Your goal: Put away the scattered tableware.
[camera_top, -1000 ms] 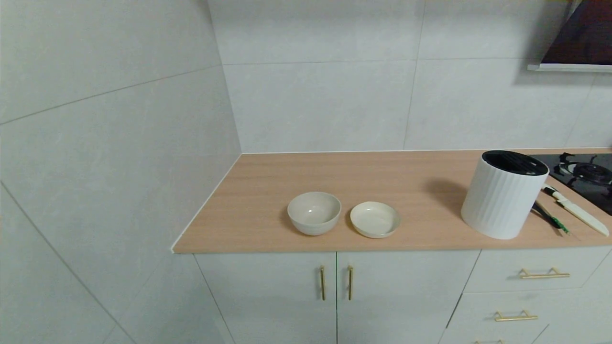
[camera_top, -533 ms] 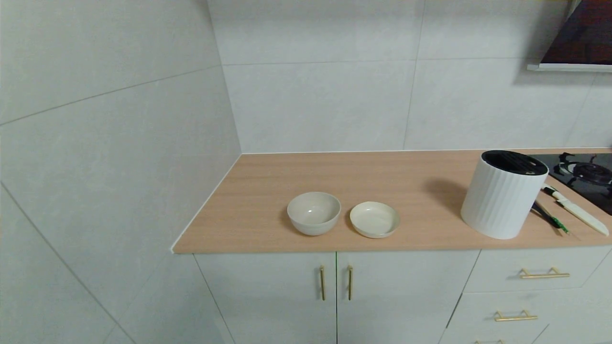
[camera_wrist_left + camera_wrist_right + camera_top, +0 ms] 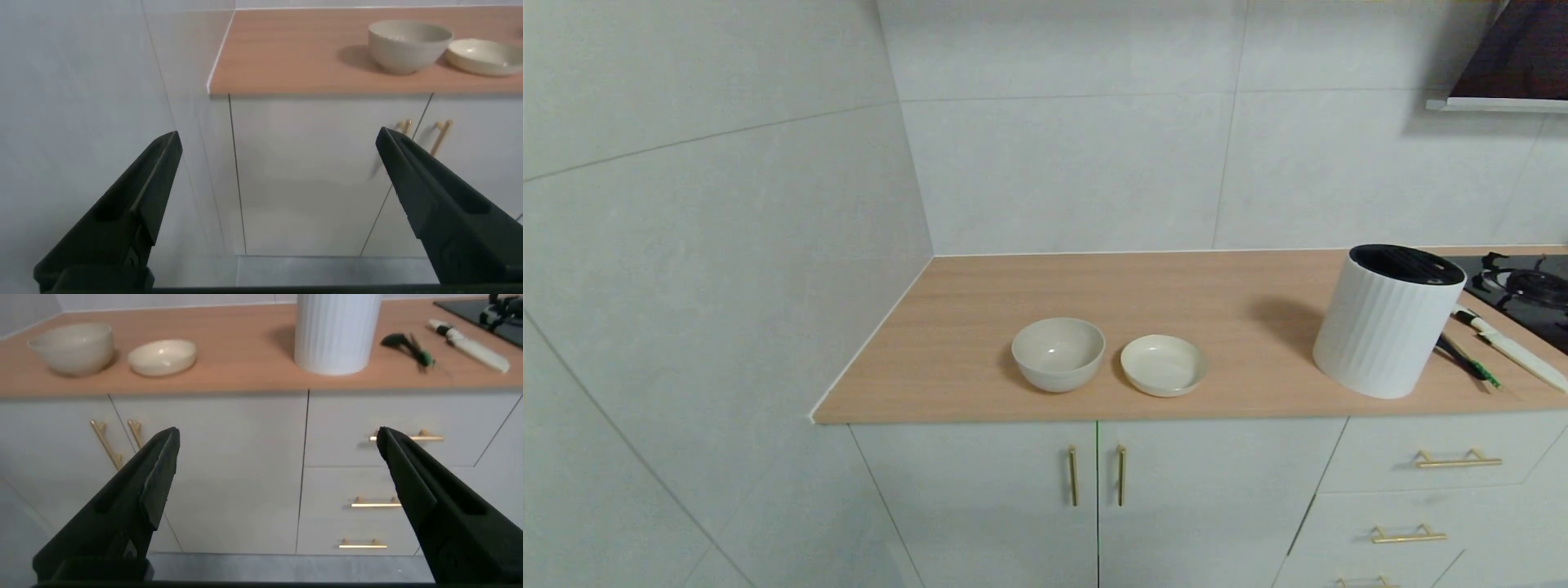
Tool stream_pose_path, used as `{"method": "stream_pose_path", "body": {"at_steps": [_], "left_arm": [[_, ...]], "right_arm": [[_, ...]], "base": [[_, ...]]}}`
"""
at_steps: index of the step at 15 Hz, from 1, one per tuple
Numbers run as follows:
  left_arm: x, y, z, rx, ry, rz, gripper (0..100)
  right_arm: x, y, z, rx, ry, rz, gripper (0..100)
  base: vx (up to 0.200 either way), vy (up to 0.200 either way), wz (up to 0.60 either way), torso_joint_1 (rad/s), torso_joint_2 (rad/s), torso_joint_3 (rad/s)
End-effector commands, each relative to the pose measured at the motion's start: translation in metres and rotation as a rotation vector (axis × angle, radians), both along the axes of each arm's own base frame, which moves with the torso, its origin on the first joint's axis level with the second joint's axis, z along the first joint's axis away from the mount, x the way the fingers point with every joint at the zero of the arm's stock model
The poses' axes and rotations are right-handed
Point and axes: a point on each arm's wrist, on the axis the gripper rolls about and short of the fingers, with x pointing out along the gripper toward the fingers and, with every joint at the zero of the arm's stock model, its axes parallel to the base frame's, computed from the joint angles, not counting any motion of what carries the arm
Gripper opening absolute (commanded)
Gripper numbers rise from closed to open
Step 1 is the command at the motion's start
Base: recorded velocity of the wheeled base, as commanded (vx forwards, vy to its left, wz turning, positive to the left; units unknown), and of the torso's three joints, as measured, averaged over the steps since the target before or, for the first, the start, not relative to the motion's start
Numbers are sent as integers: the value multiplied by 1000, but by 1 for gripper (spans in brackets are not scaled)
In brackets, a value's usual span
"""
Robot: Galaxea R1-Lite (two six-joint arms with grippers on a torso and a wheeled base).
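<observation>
Left fingers (image 3: 135, 216): set wide apart, with no object gripped; held back from the cabinet face and above desk level, near the wall-side end of the desk (image 3: 1176, 286).
Right fingers (image 3: 135, 502): set wide apart, with no object gripped; held back from the drawer fronts and above desk level.
Bowl (image 3: 1058, 354): a deep, pale bowl is seated upright on the desk, near the front edge and above the double doors.
Dish (image 3: 1164, 364): a shallow, cream dish is placed just to the right of the bowl; the two rims do not touch.
Holder (image 3: 1387, 333): a white ribbed cylinder with a black slotted top is stood upright on the desk, well apart from the dish, on its right.
Dark utensil (image 3: 1466, 359): a slim, dark item with a green end is laid flat just beside the base of the holder, on the side facing the hob; its type cannot be determined.
Knife (image 3: 1515, 351): a pale knife is laid flat on the desk between the dark utensil and the hob (image 3: 1523, 290).
Double doors (image 3: 1097, 498): shut, with two vertical gold handles side by side.
Drawers (image 3: 1437, 461): shut, fitted with horizontal gold handles, below the holder.
</observation>
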Motion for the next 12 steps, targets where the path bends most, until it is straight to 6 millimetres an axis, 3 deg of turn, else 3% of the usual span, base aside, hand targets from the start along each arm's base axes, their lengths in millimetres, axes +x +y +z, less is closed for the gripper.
{"method": "stream_pose_path", "body": {"at_steps": [1,12], "left_arm": [[0,0,0,-1,-1,0,100],[0,0,0,-1,-1,0,100]], "right_arm": [[0,0,0,0,0,1,100],[0,0,0,0,0,-1,100]], "base": [[0,0,0,-246,525,281],[0,0,0,-230,532,298]]}}
